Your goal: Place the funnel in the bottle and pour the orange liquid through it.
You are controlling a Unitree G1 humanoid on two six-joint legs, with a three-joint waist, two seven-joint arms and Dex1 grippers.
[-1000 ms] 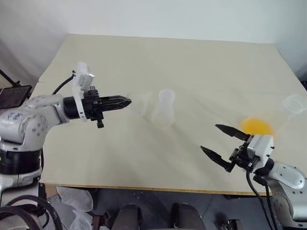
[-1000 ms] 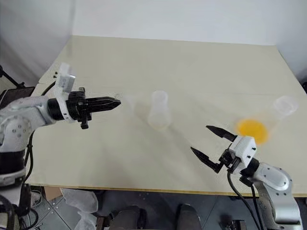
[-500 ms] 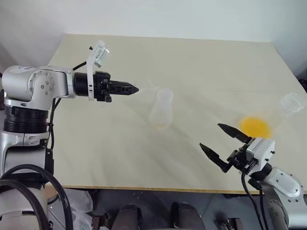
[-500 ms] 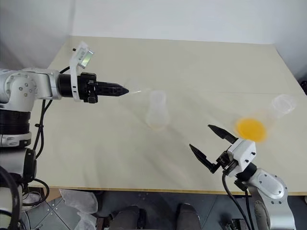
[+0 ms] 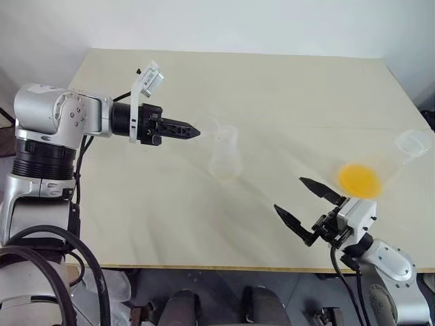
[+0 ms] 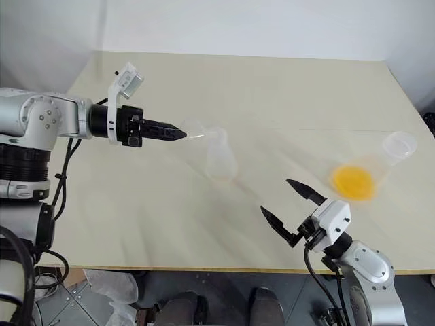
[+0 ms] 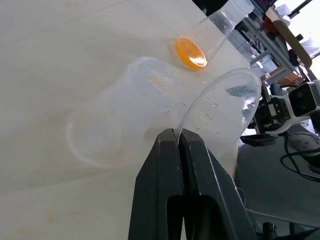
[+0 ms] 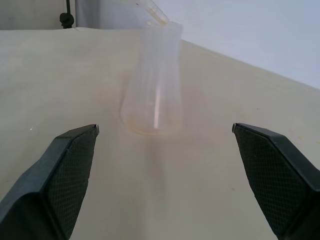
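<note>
- The left gripper point(image 5: 196, 133) is clamped tight on the rim of the funnel point(image 7: 225, 107), a clear plastic piece held in the air at the mouth of the bottle point(image 5: 224, 155).
- The bottle stands upright near the middle of the table point(image 5: 272, 88), at about 3 o'clock from the left fingertips.
- The right gripper point(image 5: 309, 208) hangs over the table's near edge with its fingers point(image 8: 60, 175) spread wide, grasping nothing; the bottle lies ahead between them.
- The orange liquid point(image 5: 359, 179) sits in a large clear flask point(image 5: 401, 153) at roughly 2 o'clock from the right gripper.
- No legible brand, label or writing appears on any vessel.
</note>
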